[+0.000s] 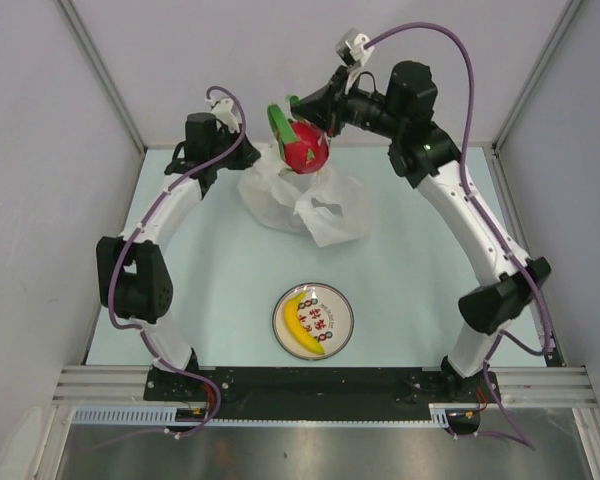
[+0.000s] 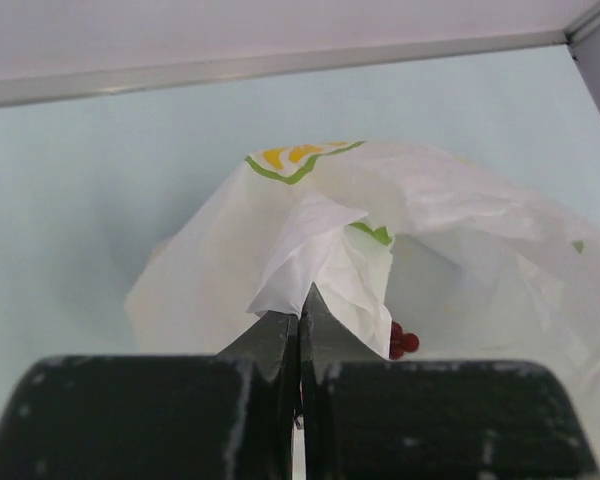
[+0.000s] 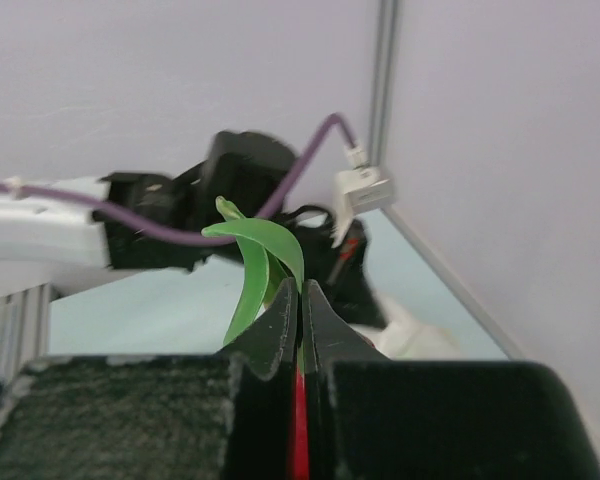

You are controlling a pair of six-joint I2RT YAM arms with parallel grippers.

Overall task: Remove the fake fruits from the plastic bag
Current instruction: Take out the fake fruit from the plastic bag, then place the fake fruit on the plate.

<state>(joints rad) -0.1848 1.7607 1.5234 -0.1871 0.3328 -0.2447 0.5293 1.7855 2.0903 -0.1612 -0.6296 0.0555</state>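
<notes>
The crinkly white plastic bag (image 1: pixel 315 205) lies at the back of the table. My left gripper (image 2: pixel 301 300) is shut on a raised fold of the plastic bag (image 2: pixel 440 230) at its left edge, holding it up. A few dark red grapes (image 2: pixel 404 342) peek out from under the fold. My right gripper (image 3: pixel 302 290) is shut on the green leaves (image 3: pixel 255 250) of the red fruit (image 1: pixel 306 148), which hangs in the air just above the bag's left part. The yellow banana (image 1: pixel 300 322) lies on the white plate (image 1: pixel 342 322). The lemon is out of view.
The plate sits near the table's front edge, between the two arm bases. Grey walls close off the left, right and back sides. The left arm (image 1: pixel 220 135) and right arm (image 1: pixel 405 105) meet over the back of the table.
</notes>
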